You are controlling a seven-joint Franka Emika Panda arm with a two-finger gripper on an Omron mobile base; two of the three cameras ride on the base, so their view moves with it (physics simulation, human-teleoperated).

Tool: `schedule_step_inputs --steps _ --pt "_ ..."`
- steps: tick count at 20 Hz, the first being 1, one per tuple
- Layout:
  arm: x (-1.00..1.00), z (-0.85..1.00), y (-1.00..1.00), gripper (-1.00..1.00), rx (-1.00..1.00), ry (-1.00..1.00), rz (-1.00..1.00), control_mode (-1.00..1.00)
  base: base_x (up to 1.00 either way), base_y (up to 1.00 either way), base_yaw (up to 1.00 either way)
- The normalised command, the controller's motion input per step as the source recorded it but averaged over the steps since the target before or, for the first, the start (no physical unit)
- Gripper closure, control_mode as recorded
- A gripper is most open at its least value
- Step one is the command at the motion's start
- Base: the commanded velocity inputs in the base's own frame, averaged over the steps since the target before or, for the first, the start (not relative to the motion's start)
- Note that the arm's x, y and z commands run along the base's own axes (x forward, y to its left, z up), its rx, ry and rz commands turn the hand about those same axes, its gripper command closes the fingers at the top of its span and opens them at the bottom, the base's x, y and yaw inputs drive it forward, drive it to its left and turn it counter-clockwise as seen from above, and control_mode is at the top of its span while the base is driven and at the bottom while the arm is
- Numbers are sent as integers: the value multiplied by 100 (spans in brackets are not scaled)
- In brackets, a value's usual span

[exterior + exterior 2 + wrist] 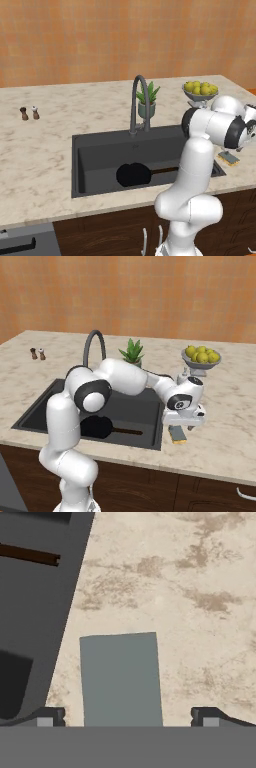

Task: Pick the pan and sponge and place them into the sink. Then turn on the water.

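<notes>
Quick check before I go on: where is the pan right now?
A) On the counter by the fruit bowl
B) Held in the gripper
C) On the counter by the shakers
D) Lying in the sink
D: the pan lies flat on the floor of the sink, its handle pointing right, while the open gripper hovers over the sponge on the counter.

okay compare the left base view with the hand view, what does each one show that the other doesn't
Left base view alone: the sink's arched faucet, the round body of the pan lying in the basin, a potted plant, a bowl of lemons and two small shakers.

Hand view alone: the open gripper, its tips standing on either side of the sponge's grey scouring face.

Both: the sponge on the counter just right of the sink, and the pan's brown handle in the basin.
</notes>
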Motion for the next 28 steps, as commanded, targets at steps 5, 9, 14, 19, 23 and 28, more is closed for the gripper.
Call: schedule_step_inputs --steps 5,9,14,19,23,28 --pt "-2 -16 0 -100 0 0 14 -100 0 0 0" --pt "-6 -15 5 -100 0 0 16 -100 0 0 0" --pt "-6 -18 15 -100 -4 0 5 -100 0 0 0" --pt "0 -23 22 -100 -9 1 0 -100 0 0 0" --pt "1 -18 6 -100 -6 -1 0 -100 0 0 0" --pt "14 -12 -7 -100 -3 -6 0 -100 0 0 0"
